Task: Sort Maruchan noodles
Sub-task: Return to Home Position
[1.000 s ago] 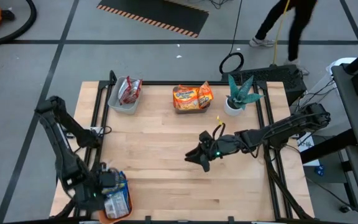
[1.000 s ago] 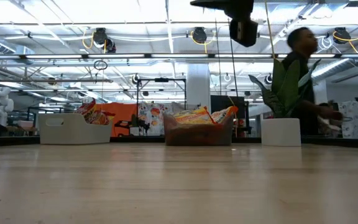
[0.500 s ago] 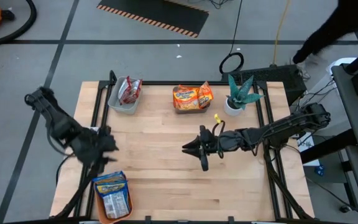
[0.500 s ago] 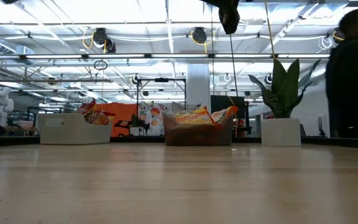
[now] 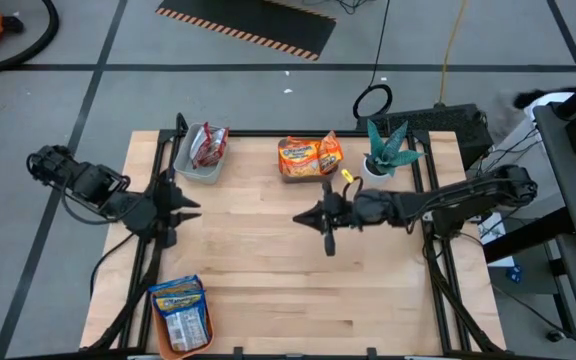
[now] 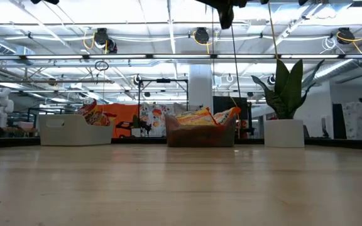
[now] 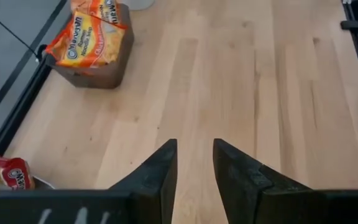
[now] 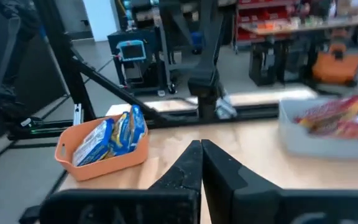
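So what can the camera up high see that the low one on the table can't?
Only the high view shows the orange bin of blue noodle packs at the table's left corner, away from the other bins. It also shows both arms in full: the left gripper at the table's left edge, the right gripper above its middle. Only the low view shows the room behind, with its ceiling lights. Both show the white bin holding red packs, the dark bin holding orange packs, and the potted plant.
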Motion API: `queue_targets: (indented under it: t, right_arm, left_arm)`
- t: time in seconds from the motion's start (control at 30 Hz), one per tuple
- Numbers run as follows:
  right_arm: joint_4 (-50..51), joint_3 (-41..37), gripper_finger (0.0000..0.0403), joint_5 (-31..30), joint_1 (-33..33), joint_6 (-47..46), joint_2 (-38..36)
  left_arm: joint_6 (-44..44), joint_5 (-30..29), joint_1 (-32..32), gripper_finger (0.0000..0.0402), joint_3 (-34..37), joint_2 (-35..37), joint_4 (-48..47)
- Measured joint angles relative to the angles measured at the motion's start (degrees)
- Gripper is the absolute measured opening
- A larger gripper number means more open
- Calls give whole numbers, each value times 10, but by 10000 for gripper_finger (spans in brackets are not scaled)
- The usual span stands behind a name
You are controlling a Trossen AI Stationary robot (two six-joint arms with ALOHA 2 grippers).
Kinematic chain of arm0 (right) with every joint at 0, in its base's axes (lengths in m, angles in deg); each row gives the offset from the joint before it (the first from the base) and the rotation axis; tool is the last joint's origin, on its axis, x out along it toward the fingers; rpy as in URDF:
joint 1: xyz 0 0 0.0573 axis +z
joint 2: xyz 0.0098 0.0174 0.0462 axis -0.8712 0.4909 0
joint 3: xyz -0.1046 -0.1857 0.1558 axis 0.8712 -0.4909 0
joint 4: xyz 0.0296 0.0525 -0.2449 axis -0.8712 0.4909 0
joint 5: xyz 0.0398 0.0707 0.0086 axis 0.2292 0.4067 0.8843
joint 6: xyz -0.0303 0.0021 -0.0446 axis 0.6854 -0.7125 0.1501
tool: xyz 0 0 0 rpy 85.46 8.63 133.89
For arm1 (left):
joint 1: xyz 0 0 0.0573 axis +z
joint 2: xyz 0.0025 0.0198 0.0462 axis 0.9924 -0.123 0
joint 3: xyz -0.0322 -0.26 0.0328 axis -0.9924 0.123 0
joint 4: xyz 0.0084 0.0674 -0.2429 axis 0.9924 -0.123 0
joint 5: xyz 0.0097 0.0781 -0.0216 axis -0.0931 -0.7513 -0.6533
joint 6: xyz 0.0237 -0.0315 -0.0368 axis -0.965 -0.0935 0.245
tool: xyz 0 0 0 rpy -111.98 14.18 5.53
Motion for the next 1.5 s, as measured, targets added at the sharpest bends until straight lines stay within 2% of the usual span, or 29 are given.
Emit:
queue_targets:
  t: [0.1, 0.37, 0.5, 0.63, 0.73, 0.9, 1.03, 1.23, 1.4, 1.5]
  right_arm:
    - [11, 0, 1, 30, -28, 54, -25]
    - [-31, -79, 1, 99, -94, 161, -74]
    - [-84, -120, 0, 103, -104, 148, -101]
    - [-109, -148, 0, 87, -104, 158, -121]
    - [-112, -161, 0, 85, -106, 149, -129]
    - [-114, -163, 0, 86, -106, 153, -132]
    - [-112, -163, 0, 84, -112, 164, -132]
    - [-95, -163, 0, 29, -116, 195, -132]
    - [-103, -163, 0, -4, -115, 206, -132]
    - [-98, -163, 0, -3, -115, 207, -132]
  left_arm:
    - [-1, -7, 8, 106, 0, -3, 8]
    - [-131, -11, 32, 102, 0, 1, 97]
    - [-156, 8, 52, 70, 10, 24, 161]
    - [-183, 15, 71, 15, 42, 57, 231]
    - [-184, 19, 89, 6, 80, 80, 261]
    - [-183, 77, 109, 5, 170, 130, 352]
    - [-190, 83, 122, 4, 240, 173, 398]
    - [-191, 96, 144, 4, 343, 240, 462]
    - [-179, 98, 146, 4, 431, 292, 573]
    - [-177, 97, 146, 4, 478, 314, 640]
